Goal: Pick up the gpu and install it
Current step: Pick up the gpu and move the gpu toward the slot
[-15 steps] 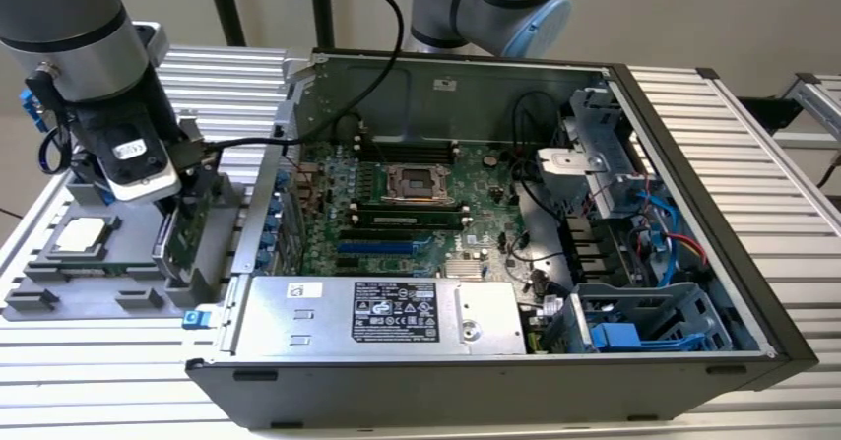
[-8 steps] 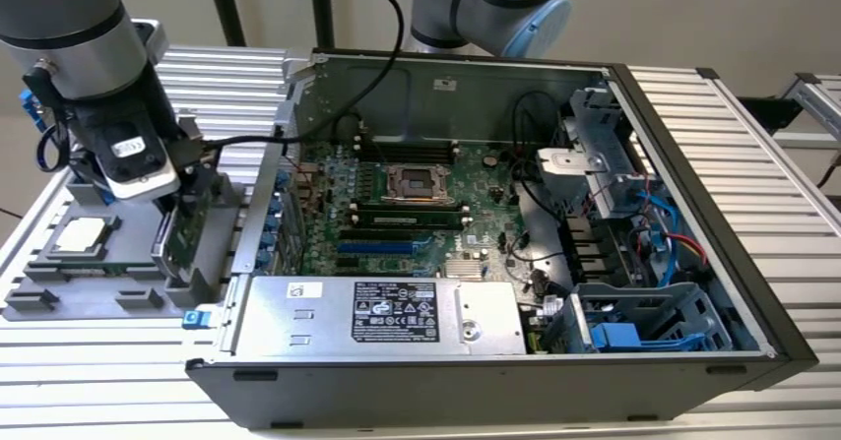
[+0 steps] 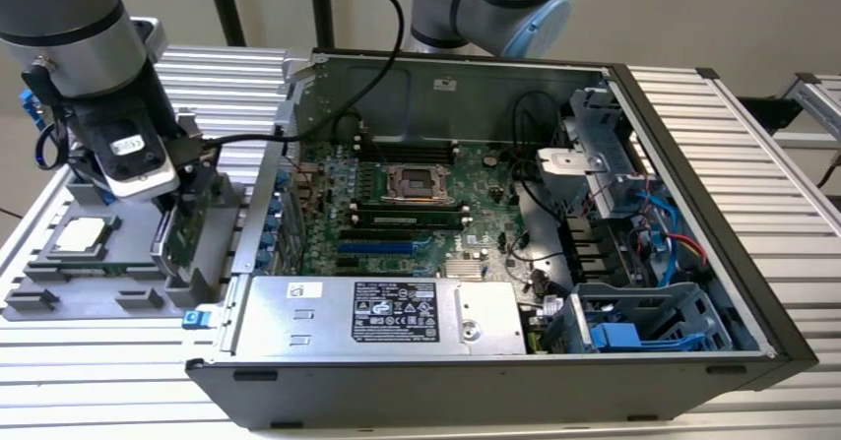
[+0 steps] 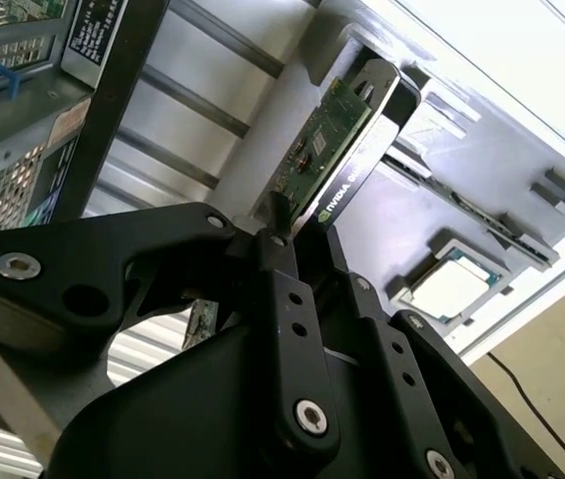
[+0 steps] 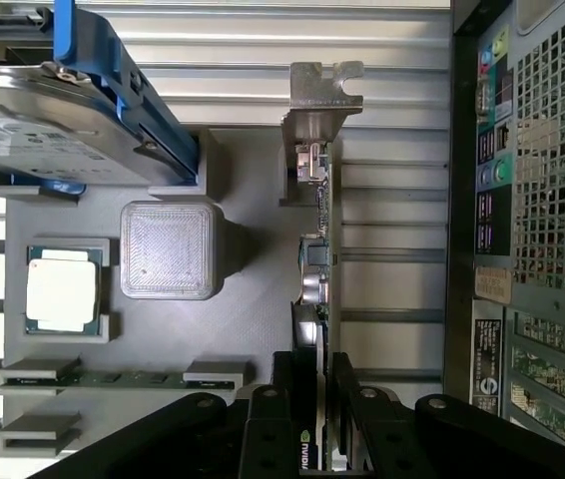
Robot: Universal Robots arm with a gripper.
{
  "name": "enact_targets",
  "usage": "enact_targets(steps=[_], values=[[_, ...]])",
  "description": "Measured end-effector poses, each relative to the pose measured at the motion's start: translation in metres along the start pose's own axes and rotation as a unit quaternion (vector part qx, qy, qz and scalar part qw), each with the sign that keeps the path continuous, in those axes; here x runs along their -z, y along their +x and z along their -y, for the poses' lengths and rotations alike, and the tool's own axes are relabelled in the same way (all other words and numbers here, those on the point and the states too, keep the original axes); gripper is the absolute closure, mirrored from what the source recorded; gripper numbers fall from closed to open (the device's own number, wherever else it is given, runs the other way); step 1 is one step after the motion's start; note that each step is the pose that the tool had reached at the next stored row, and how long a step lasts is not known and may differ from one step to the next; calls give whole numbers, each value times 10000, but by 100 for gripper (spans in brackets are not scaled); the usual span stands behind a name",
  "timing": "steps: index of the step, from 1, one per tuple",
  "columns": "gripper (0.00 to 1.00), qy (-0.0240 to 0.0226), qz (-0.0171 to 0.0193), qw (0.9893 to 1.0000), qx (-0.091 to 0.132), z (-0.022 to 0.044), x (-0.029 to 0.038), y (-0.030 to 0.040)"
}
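Arm [image 3: 73, 27] upright at the exterior view's left, wrist pointing down, tool [image 5: 317, 371] clamped on the gpu [image 5: 318, 200] edge

computer case [image 3: 434, 401]: one lay open on the worktop.
power supply [image 3: 381, 317]: one sat inside the case.
grey tray [image 5: 253, 319]: one lay beside the case.
graphics card [image 5: 317, 249]: one stood at the tray's edge nearest the case.
processor chip [image 5: 61, 289]: one lay in the tray.
hard drive [image 5: 53, 130]: one, with blue clips.
memory stick [image 5: 113, 378]: one was counted on the tray.
gripper [image 5: 317, 384]: one.
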State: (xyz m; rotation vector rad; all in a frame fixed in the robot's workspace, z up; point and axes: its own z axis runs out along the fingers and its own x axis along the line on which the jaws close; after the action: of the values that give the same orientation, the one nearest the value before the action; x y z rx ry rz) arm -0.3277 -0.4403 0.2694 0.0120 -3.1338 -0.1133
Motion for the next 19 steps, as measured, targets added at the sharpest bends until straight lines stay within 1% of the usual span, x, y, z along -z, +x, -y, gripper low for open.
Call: enact_targets(steps=[7,19], values=[[100,0,0,10000,0,-1,9,0],[100,0,0,10000,0,-7,82,1]])
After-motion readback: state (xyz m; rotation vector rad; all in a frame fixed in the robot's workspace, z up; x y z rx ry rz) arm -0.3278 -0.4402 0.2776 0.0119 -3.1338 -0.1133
